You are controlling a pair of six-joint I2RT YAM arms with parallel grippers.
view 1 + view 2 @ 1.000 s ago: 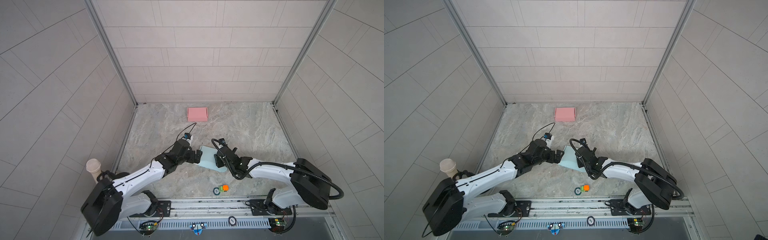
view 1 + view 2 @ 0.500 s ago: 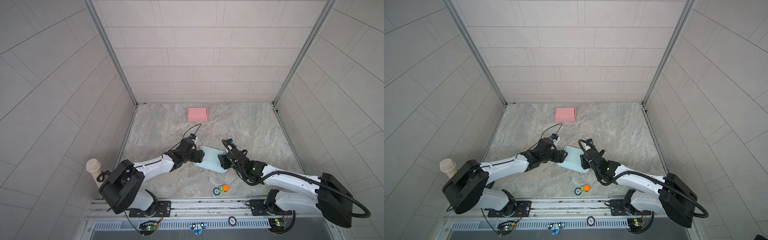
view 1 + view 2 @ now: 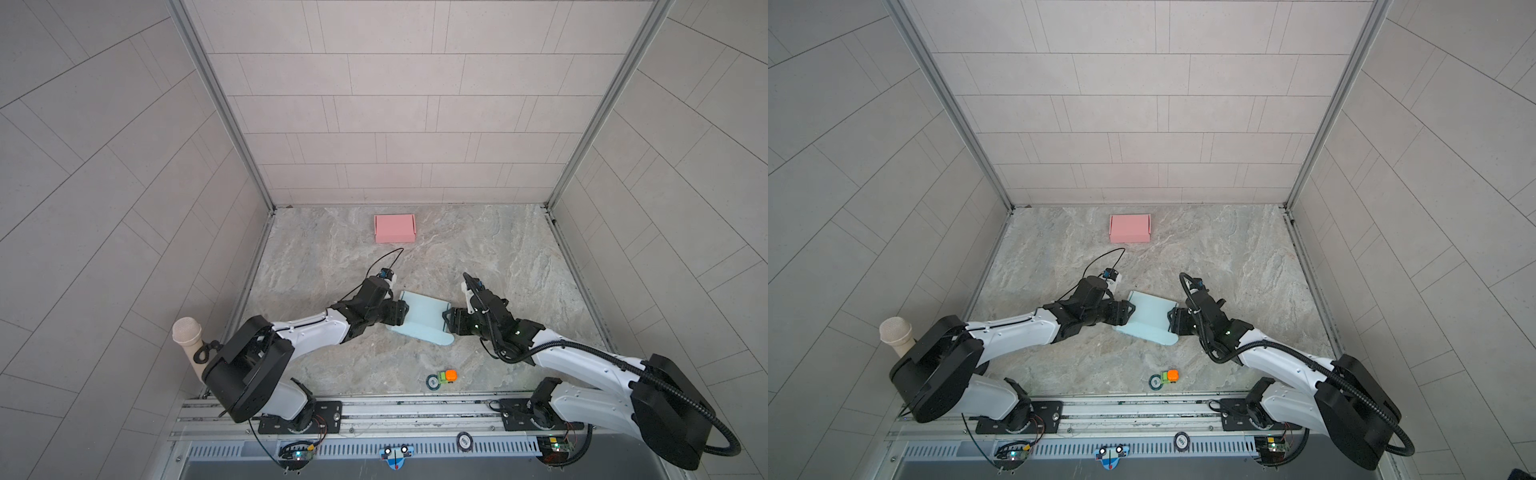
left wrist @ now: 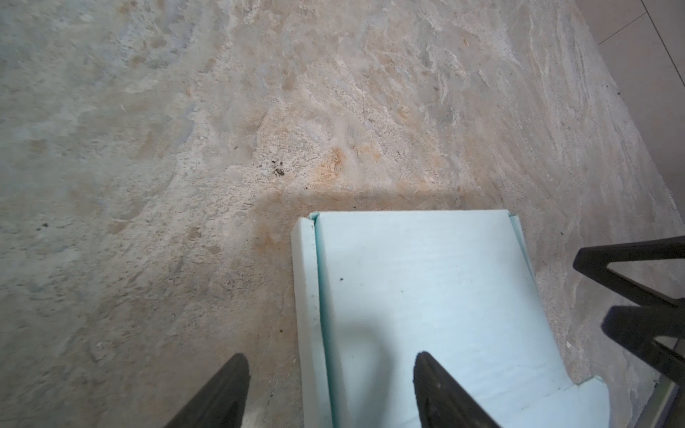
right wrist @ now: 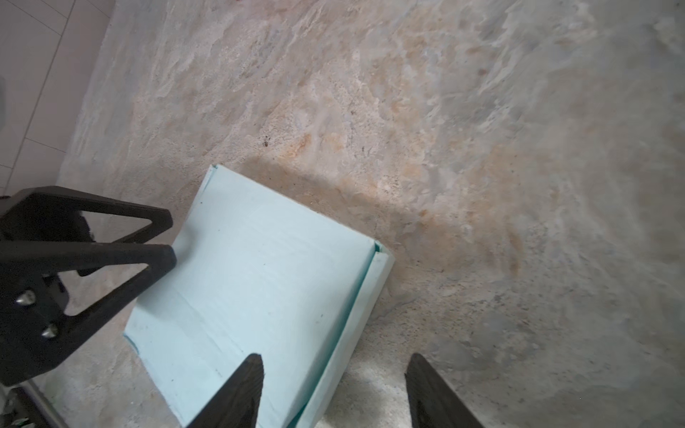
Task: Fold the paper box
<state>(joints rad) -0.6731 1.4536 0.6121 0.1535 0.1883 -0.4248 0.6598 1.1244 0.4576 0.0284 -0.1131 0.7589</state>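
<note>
1. Lying on the counter [image 3: 324, 257] between the two arms, the light blue paper box [image 3: 424, 318] is sitting near the middle in both top views, a little toward the front rail [image 3: 415, 409].
2. One wide panel of the box is curving over its top, and a narrow side wall is showing along the edge in each wrist view. A flap is spreading flat on the counter at the end nearer the rail.
3. The left fingers [image 3: 400, 312] are reaching the box from its left edge, and the right fingers [image 3: 451, 319] are reaching it from its right edge.
4. In the left wrist view the left fingers [image 4: 222, 400] are standing spread and pinching nothing. One tip is hanging over bare counter, the other over the wide panel, and the side wall is lying between them.
5. In the right wrist view the right fingers [image 5: 241, 396] are also standing spread and pinching nothing. One tip is hanging over the panel and the other over bare counter, with the side wall between them.
6. I cannot tell whether any tip is touching the paper.
7. A closed pink box [image 3: 395, 227] is resting near the back wall, well apart from the blue one.
8. A small orange and green toy [image 3: 448, 376] is lying just beside a black ring [image 3: 433, 382] near the front rail.
</note>
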